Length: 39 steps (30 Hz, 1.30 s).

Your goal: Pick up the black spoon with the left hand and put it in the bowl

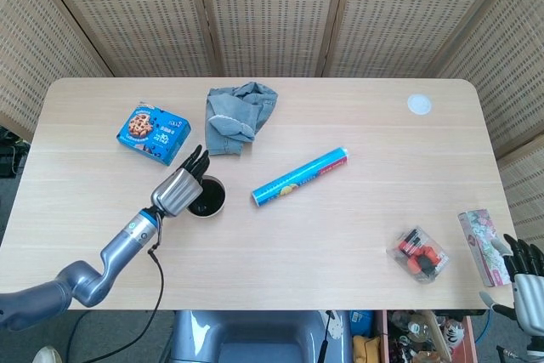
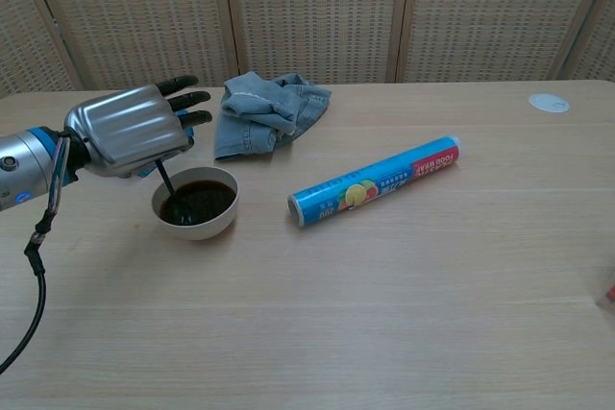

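**Chest view: spoon tip in the bowl**

Chest view shows the left hand [image 2: 130,129] at the left of the frame, over the bowl [image 2: 196,203], pinching the black spoon [image 2: 165,183] by its handle while its other fingers point outward. The spoon slants down with its lower end inside the bowl's dark interior. At the lower right corner of the head view, the right hand [image 1: 527,280] sits off the table [image 1: 340,235], fingers apart, holding nothing.

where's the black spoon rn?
In the chest view, left side of the table: the black spoon hangs from the left hand, its tip down inside the bowl, just in front of the denim cloth.
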### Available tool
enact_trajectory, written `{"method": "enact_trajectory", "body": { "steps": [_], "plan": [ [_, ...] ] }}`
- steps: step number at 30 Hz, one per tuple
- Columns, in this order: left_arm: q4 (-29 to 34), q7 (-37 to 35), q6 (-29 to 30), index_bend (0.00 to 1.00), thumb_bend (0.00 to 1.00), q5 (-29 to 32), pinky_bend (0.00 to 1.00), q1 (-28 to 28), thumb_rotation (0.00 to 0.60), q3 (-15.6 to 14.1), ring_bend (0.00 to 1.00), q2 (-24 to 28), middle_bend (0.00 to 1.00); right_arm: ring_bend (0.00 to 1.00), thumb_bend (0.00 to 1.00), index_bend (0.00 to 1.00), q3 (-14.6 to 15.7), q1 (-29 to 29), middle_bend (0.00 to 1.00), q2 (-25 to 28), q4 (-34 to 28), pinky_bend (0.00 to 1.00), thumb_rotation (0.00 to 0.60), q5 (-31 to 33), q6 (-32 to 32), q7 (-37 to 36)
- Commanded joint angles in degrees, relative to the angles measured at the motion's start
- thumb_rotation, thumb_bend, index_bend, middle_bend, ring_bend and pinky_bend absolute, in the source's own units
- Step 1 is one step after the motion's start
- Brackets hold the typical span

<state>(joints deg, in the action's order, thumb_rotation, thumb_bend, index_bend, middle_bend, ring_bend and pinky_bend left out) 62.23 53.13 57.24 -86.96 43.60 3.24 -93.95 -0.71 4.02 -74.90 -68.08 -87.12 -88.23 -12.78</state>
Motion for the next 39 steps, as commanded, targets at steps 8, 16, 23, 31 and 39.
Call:
{"method": "enact_trajectory", "body": {
  "steps": [8,16,23,31,39],
  "plan": [
    [-1.1,1.0,-1.2,0.63,0.42,1.2,0.0,1.6,0.6,1.0,0.0,-3.0,0.15,0.0,0.21,0.17,-0.1,0.0,0.15,-0.2,0.7,0.0,0.6,0.4,0.4,-0.6],
    [-6.5,2.5,-2.9,0.63,0.42,3.6,0.0,4.4,0.6,3.6,0.0,-7.8,0.15,0.0,0.21,0.17,-0.2,0.2,0.15,-0.2,1.1,0.0,0.6,0.9,0.7,-0.8],
    [-9.5,2.0,-2.6,0.63,0.42,4.3,0.0,4.9,0.6,3.9,0.0,-8.7,0.14,0.0,0.21,0.17,-0.2,0.2,0.15,-0.2,1.0,0.0,0.6,1.0,0.9,-0.5],
    [-7.4,0.3,-1.8,0.63,0.42,3.3,0.0,3.2,0.6,1.1,0.0,-4.6,0.14,0.0,0.21,0.17,-0.2,-0.1,0.15,-0.2,0.7,0.0,0.6,0.8,1.2,-0.3],
    [-2.8,-1.0,-1.7,0.63,0.42,2.7,0.0,2.1,0.6,-0.7,0.0,-1.4,0.13,0.0,0.21,0.17,-0.2,-0.2,0.15,-0.2,0.9,0.0,0.6,0.7,1.1,-0.5]
  ]
}}
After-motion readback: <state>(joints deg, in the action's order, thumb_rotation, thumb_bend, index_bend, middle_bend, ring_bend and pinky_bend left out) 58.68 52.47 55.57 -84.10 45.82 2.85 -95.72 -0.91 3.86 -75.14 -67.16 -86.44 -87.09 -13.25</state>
